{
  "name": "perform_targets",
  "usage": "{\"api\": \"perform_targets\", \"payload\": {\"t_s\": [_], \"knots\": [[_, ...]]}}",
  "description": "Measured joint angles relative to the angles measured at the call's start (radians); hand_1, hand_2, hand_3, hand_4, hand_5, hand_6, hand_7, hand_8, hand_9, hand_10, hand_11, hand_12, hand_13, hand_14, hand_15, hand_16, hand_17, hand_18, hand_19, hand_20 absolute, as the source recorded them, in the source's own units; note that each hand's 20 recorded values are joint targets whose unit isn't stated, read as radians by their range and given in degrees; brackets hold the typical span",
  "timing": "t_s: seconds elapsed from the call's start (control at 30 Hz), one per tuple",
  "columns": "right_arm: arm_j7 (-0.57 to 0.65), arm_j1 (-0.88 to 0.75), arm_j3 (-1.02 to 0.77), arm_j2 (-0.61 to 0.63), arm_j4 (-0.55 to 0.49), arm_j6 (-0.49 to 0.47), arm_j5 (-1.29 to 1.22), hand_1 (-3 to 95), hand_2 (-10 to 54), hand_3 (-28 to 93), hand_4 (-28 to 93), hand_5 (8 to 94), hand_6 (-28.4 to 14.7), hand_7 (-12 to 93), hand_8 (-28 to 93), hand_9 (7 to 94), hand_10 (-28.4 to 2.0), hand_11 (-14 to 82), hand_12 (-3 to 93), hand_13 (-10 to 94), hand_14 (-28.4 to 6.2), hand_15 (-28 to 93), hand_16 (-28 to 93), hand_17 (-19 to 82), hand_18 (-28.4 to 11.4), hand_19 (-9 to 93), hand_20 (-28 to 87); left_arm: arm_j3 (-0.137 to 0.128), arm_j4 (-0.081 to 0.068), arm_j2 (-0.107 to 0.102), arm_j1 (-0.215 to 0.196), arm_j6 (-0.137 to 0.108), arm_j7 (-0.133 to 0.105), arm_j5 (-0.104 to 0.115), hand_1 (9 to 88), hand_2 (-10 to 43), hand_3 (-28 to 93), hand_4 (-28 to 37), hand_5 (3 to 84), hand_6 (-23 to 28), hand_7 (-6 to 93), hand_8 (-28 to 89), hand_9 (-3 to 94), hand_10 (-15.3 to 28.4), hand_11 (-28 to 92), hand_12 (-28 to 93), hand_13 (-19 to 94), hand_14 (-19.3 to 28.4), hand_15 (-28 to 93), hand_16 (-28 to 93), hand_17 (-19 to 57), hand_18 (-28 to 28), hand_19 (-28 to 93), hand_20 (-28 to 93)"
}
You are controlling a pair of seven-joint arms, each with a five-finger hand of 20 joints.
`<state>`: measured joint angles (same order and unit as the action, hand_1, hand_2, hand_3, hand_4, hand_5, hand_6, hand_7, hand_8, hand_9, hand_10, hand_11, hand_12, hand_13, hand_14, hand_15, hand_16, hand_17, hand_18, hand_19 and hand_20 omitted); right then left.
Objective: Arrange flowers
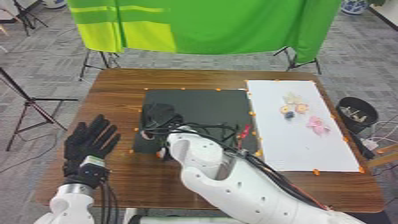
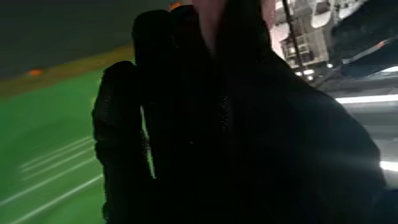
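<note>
Several flowers (image 1: 302, 108) lie on the white sheet (image 1: 289, 155); our left hand (image 1: 87, 142) is only partly open; we cannot tell whether our right hand (image 1: 162, 116) grips.

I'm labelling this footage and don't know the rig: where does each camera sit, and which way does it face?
Head view: on the robot's head, facing forward and down at the wooden table; both white arms enter from the bottom edge, with left hand and right hand.
Right wrist view: on the right arm's wrist, looking along the right hand's black glove, past its fingers.
Shared: the right hand and, apparently, the green cloth.
</note>
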<state>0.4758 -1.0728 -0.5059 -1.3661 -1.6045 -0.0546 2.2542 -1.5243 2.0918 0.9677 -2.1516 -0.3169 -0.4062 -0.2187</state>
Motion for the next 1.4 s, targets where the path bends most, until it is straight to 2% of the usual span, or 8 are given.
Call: {"api": "perform_targets", "payload": {"t_s": [0.2,0.3,0.5,0.53,0.63,0.8,1.03,1.4], "knots": [[0.041,-0.012,0.021,-0.005,0.018,0.008,0.011,57.9,-9.5,76,-28,66.0,-0.2,24,-6,78.1,-9.8,7.7,30.3,63,-9.0,29,32,28,-20.1,76,34,0.017,-0.003,-0.003,0.019,-0.004,-0.008,-0.014,28.2,15.4,71,-28.3,45.2,10.1,14.4,-8,32.7,15.3,27,13,23,16.2,45,-6,-6.7,15.9,42,17],[0.048,-0.013,0.024,-0.005,0.021,0.01,0.015,55.8,-9.5,79,-28,62.6,-0.8,22,-14,68.7,-12.4,16.2,17.3,62,-9.4,31,30,28,-20.2,76,32,0.018,-0.003,-0.003,0.023,-0.002,-0.012,-0.016,28.2,15.4,71,-28.3,45.2,10.1,14.4,-8,32.8,15.2,27,13,24,16.3,45,-6,-6.7,16.0,42,17],[0.047,-0.014,0.024,-0.003,0.014,0.002,0.015,50.8,-9.5,84,-28,58.4,-1.7,20,-14,61.2,-13.8,11.9,13.7,60,-10.9,35,22,28,-20.5,76,30,0.017,-0.003,-0.003,0.024,0.0,-0.019,-0.015,28.3,15.4,71,-28.3,44.7,10.0,14.4,-8,32.1,15.2,27,13,24,16.4,46,-6,-6.6,16.1,42,17],[0.046,-0.014,0.023,-0.003,0.01,-0.001,0.015,48.7,-9.5,86,-28,54.3,-2.5,20,-14,54.1,-15.2,10.5,12.7,58,-11.6,38,19,27,-20.7,76,30,0.017,-0.003,-0.003,0.024,0.0,-0.021,-0.015,28.3,15.4,71,-28.3,44.6,10.0,14.5,-8,32.0,15.2,27,13,24,16.4,46,-6,-6.6,16.1,42,17],[0.045,-0.017,0.019,-0.001,-0.003,-0.016,0.014,46.1,-9.5,87,-28,50.7,-3.6,20,-14,48.0,-17.0,9.4,12.3,55,-12.4,40,17,27,-20.9,76,29,0.017,-0.003,-0.003,0.024,0.0,-0.025,-0.014,28.3,15.4,71,-28.3,44.3,10.0,14.5,-8,31.8,15.1,27,13,24,16.5,46,-6,-6.6,16.1,42,17],[0.043,-0.022,0.014,0.006,-0.027,-0.031,0.012,45.2,-9.5,86,-28,52.6,-3.5,20,-14,47.9,-17.2,9.0,11.9,55,-12.7,40,16,27,-21.0,76,29,0.015,-0.003,-0.003,0.022,0.003,-0.034,-0.012,28.3,15.3,71,-28.3,44.3,10.0,14.6,-8,32.0,15.2,27,13,24,16.7,46,-6,-6.6,16.3,42,17],[0.036,-0.025,0.01,0.012,-0.043,-0.05,0.006,44.0,-9.5,84,-28,66.3,-2.7,20,-14,50.6,-16.6,8.5,11.1,55,-13.0,38,15,27,-21.1,76,29,0.012,-0.004,-0.003,0.022,0.009,-0.036,-0.01,28.3,15.3,71,-28.3,44.6,10.0,14.7,-8,32.5,15.3,27,13,24,16.8,47,-6,-6.6,16.4,42,17],[0.053,-0.042,-0.008,0.033,-0.096,-0.03,-0.007,42.0,-9.5,84,-28,60.2,-3.8,23,-14,51.7,-17.2,9.4,12.4,56,-13.7,40,16,28,-21.9,78,30,-0.001,-0.004,0.003,0.006,0.021,-0.043,-0.006,28.1,15.2,71,-28.3,44.8,10.0,14.8,-8,32.7,15.3,28,13,25,16.8,47,-6,-6.7,16.5,42,17]]}}
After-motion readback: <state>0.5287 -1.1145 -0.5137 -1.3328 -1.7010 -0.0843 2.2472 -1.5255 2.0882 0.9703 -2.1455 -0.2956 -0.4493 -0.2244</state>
